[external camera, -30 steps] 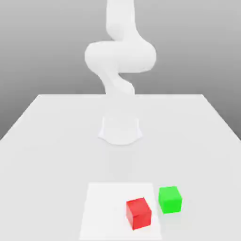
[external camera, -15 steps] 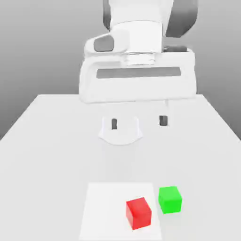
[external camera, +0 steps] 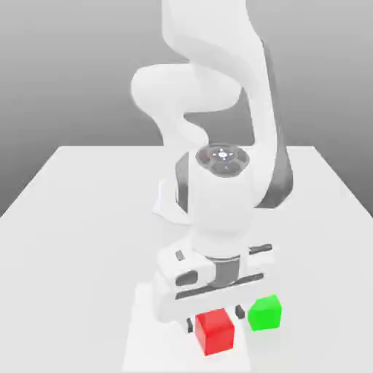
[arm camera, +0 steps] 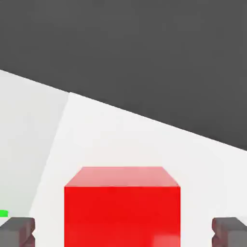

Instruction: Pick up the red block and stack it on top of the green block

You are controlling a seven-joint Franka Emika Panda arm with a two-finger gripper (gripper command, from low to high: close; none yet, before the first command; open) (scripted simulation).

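The red block (external camera: pixel 215 332) rests on a white mat (external camera: pixel 146 342) near the table's front edge. The green block (external camera: pixel 264 312) sits just beyond the mat's edge, on the exterior view's right of the red one and a small gap away. My gripper (external camera: pixel 213 319) is low over the red block and open, with one dark fingertip (external camera: pixel 238 313) on each side of it. In the hand view the red block (arm camera: pixel 122 207) stands between the two fingertips (arm camera: pixel 17 231), clear of both. A sliver of the green block (arm camera: pixel 4 213) shows at the picture's edge.
The arm's round base (external camera: pixel 167 204) is mounted mid-table, behind the blocks. The pale grey table (external camera: pixel 73 218) stretches wide on both sides of the arm. The blocks lie close to the near edge.
The hand has come down from high above the table to the red block, and its fingers now straddle it. Neither block has moved.
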